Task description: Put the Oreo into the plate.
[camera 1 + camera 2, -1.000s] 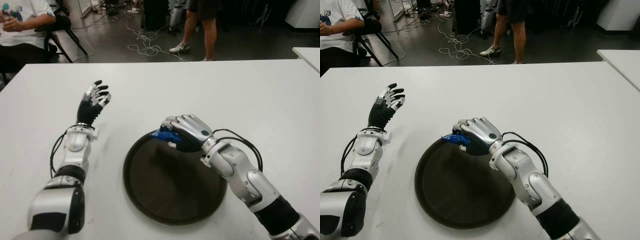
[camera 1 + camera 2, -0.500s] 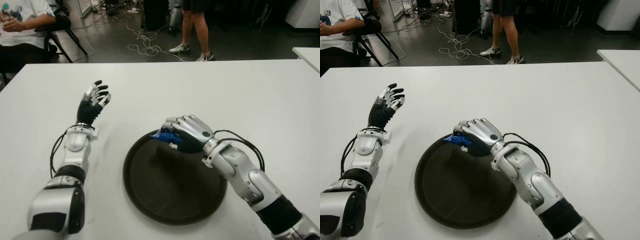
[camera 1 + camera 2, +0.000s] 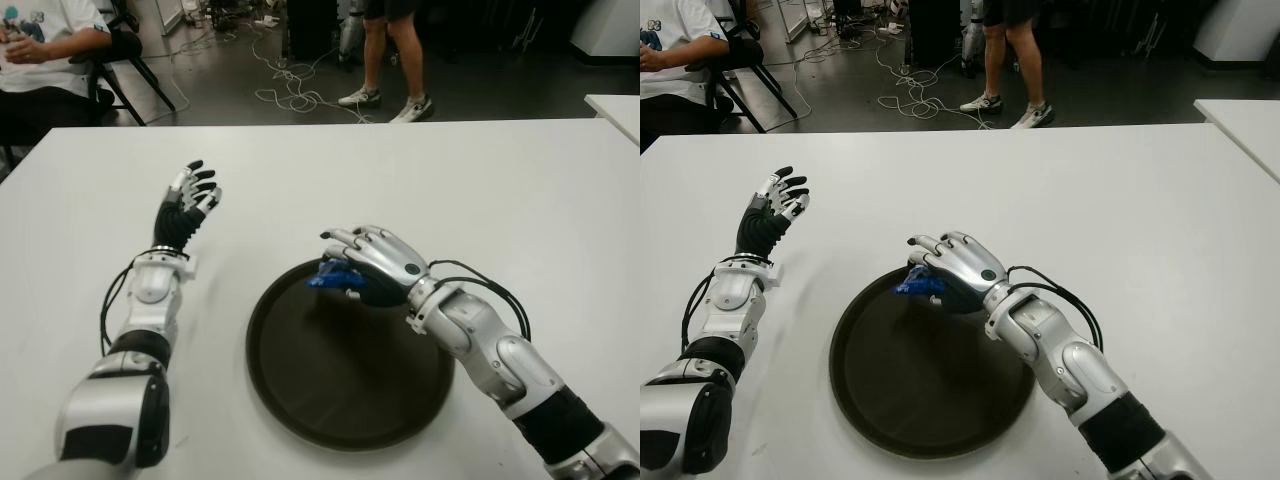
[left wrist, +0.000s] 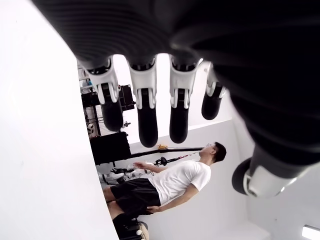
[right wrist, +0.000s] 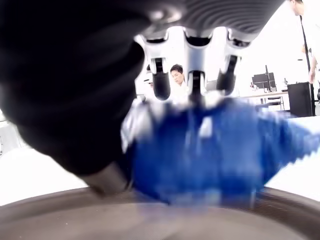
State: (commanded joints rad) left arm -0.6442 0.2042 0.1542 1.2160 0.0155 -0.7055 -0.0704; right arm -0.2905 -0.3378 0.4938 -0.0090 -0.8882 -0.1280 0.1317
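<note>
Over the far rim of the dark round plate (image 3: 300, 400), the blue Oreo packet (image 3: 329, 277) is being carried under the right hand (image 3: 372, 262). The fingers (image 3: 345, 238) are being extended above the packet rather than curled tightly round it, while in the right wrist view the wrapper (image 5: 215, 150) is being shown close against the palm with the plate's rim just beneath it. Whether the packet is being pinched against the thumb or is already being let go cannot be told for certain; it is being judged as loosely held, on the point of release.

The packet is being judged light, with a thin, slick, crinkly film wrapper that is likely being deformed easily, and with brittle biscuit inside that would crack under a hard squeeze or a long drop. A gentle grip across its broad middle, thumb under and fingers over, is being judged the soundest hold, since the crimped ends would slip or fold. A low release over the plate's flat bottom is being called for, because the packet is being hung near the rim, where it could tip onto the white table (image 3: 520, 190).

To the left of the plate and well apart from it, the left hand (image 3: 188, 202) is being kept idle, its fingers spread and holding nothing.
</note>
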